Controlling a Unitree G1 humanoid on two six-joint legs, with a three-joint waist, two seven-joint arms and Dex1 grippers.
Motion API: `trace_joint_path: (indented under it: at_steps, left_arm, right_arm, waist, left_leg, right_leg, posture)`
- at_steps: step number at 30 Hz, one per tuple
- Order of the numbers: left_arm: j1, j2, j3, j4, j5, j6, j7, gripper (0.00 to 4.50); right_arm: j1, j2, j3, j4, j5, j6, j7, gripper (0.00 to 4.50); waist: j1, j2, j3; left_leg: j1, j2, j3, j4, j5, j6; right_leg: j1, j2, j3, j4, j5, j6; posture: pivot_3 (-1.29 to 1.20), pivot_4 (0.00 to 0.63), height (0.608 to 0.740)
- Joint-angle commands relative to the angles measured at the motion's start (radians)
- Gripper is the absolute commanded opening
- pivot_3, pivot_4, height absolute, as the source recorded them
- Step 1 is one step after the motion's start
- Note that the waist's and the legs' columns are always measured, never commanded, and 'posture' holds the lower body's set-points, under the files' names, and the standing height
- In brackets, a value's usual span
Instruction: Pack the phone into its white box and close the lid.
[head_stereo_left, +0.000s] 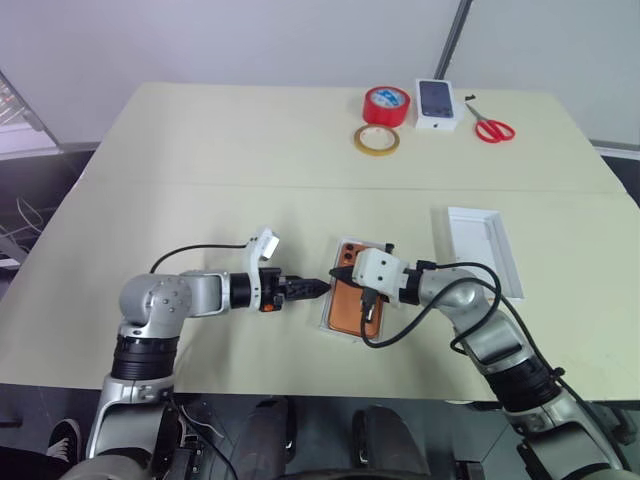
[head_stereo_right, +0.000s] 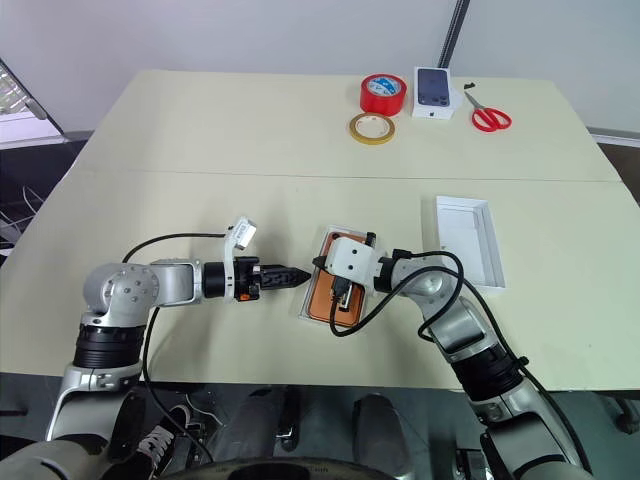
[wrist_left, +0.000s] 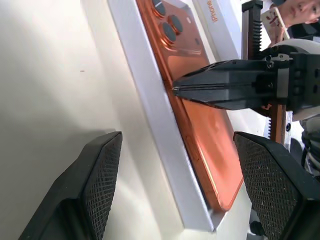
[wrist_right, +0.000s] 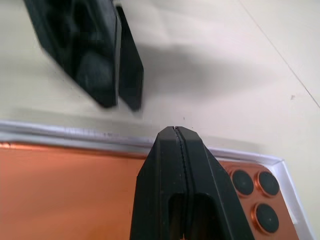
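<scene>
The orange phone (head_stereo_left: 345, 310) lies back up inside the white box (wrist_left: 145, 110), its three lenses at the far end. My right gripper (wrist_right: 175, 132) is shut, and its tip hovers over the box's left rim close to the camera bump. To the left of the box, my left gripper (wrist_left: 175, 140) points at the box's long side with its fingers (wrist_left: 95, 185) spread wide and nothing between them. It stands a little off the rim. The lid (head_stereo_left: 480, 245), a plain white tray, lies open side up on the table to the right of the box.
At the table's far edge stand a red tape roll (head_stereo_left: 385, 104), a flat yellowish tape ring (head_stereo_left: 376, 140), a small white box with a phone picture (head_stereo_left: 437, 103) and red scissors (head_stereo_left: 492, 128). A black cable from my right wrist hangs across the phone.
</scene>
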Motion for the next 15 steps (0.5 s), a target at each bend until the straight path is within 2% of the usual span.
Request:
trace_joint_path:
  at_steps: [1, 5, 10, 15]
  left_arm:
    - [0.011, 0.012, 0.022, -0.045, -0.013, -0.052, -0.031, 3.74]
    - [0.015, 0.019, 0.025, -0.045, 0.022, -0.137, -0.037, 3.74]
    - [0.026, 0.046, 0.012, -0.024, 0.070, -0.242, -0.061, 3.74]
    - [0.034, 0.062, -0.003, -0.001, 0.092, -0.286, -0.094, 3.74]
  right_arm:
    - [-0.002, -0.017, -0.004, -0.009, -0.016, -0.027, 0.002, 0.00]
    - [-0.001, -0.034, -0.040, -0.031, 0.016, -0.009, 0.020, 0.00]
    - [0.001, -0.031, -0.124, -0.073, 0.131, 0.072, 0.037, 0.00]
    - [0.043, -0.085, -0.111, -0.072, 0.099, 0.044, 0.056, 0.00]
  waist:
    - [-0.001, 0.000, 0.000]
    - [-0.001, 0.000, 0.000]
    - [-0.001, 0.000, 0.000]
    - [0.003, 0.000, 0.000]
  left_leg:
    - [0.000, 0.000, 0.000, 0.000, 0.000, 0.000]
    - [0.000, 0.000, 0.000, 0.000, 0.000, 0.000]
    - [0.000, 0.000, 0.000, -0.001, 0.000, 0.000]
    - [0.000, 0.000, 0.000, -0.001, 0.000, 0.000]
  right_leg:
    - [0.000, 0.000, 0.000, 0.000, 0.000, 0.000]
    - [0.000, 0.000, 0.000, 0.000, 0.000, 0.000]
    - [0.000, 0.000, 0.000, 0.000, 0.000, 0.000]
    - [0.000, -0.001, 0.000, -0.001, 0.000, 0.000]
  posture:
    - [0.00, 0.150, 0.728]
    - [0.00, 0.150, 0.728]
    - [0.00, 0.150, 0.728]
    - [0.00, 0.150, 0.728]
